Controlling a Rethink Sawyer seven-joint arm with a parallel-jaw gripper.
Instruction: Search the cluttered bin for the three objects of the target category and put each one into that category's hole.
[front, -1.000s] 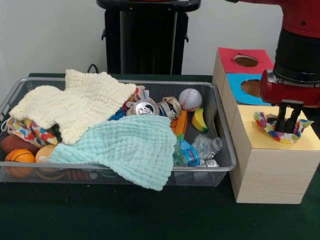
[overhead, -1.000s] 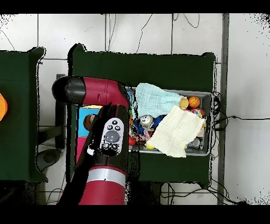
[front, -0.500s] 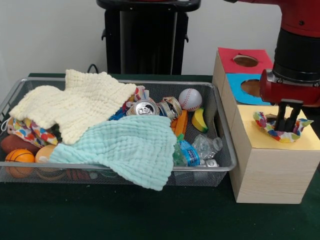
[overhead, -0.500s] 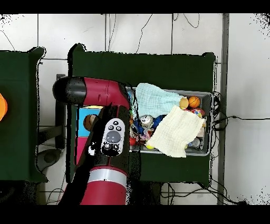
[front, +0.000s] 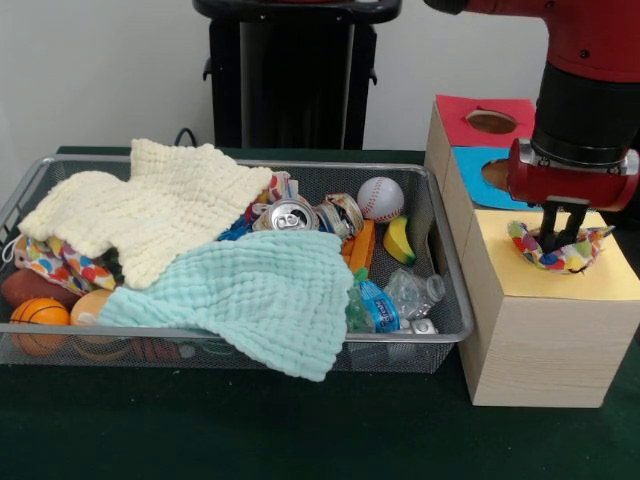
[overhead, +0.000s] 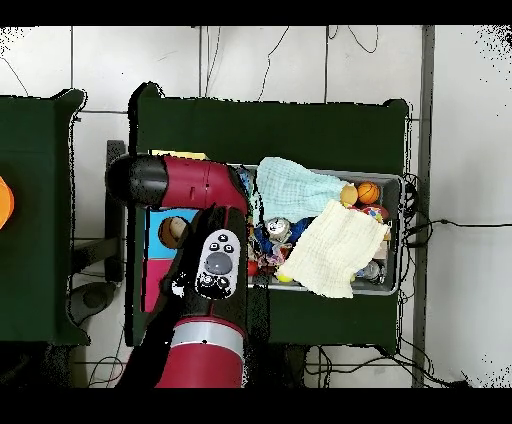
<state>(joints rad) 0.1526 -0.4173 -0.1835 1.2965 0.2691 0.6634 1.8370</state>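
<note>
While poised above the yellow-topped box (front: 545, 330), gripper (front: 556, 240) points straight down into the middle of a colourful patterned cloth (front: 558, 250), fingers close together and apparently pinching its centre; bunched there over what is probably that box's hole, edges turned up around the fingertips, likely because pressed or lowered in from above. Hard to say for certain whether clamped on the fabric or merely poking into it. Blue-topped box (front: 480, 172) and red-topped box (front: 490, 120) behind, holes uncovered and untouched. Wire bin (front: 440, 300) beside the boxes, crowded: cream cloth (front: 150, 205) and mint cloth (front: 260, 295) spread over the heap, so likely candidates for the same hole if fabric is the category; another patterned cloth (front: 50, 262) tucked at the far end under the cream one. Baseball (front: 380, 198), can (front: 290, 215) and crushed bottle (front: 400, 298) loose between them, irrelevant to this step
</note>
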